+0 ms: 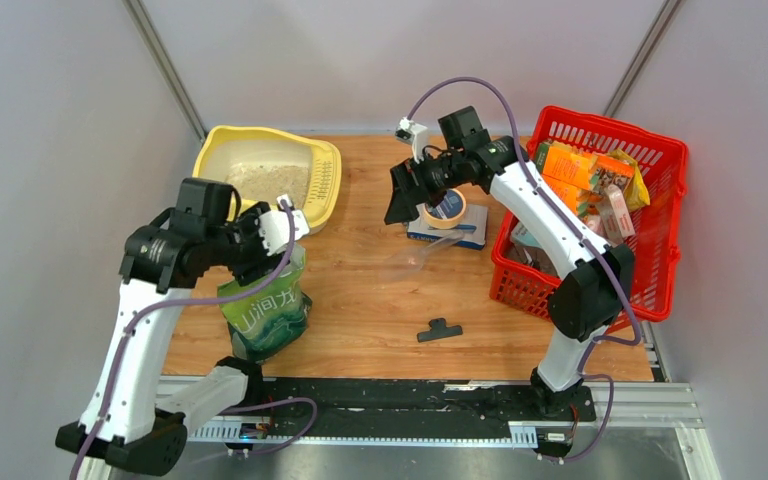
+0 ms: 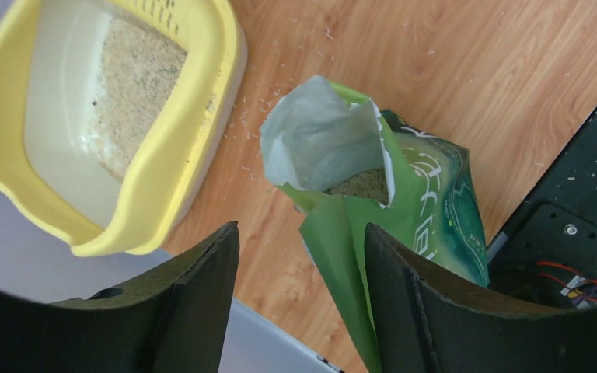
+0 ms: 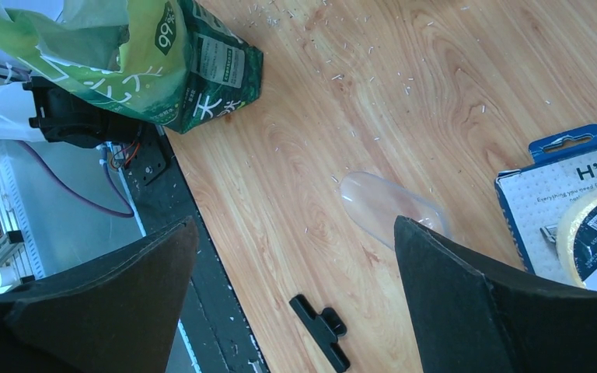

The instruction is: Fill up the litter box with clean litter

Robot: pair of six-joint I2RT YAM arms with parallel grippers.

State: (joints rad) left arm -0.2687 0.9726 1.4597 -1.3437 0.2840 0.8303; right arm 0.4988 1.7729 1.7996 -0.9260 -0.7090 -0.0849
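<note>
Bright, even light from overhead; the pale wooden tabletop (image 1: 380, 300) carries only soft, short shadows and a mild sheen. Close to the lens, the black fingers (image 2: 163, 311) of my left gripper (image 2: 301, 233) look soft-edged and dark.
</note>
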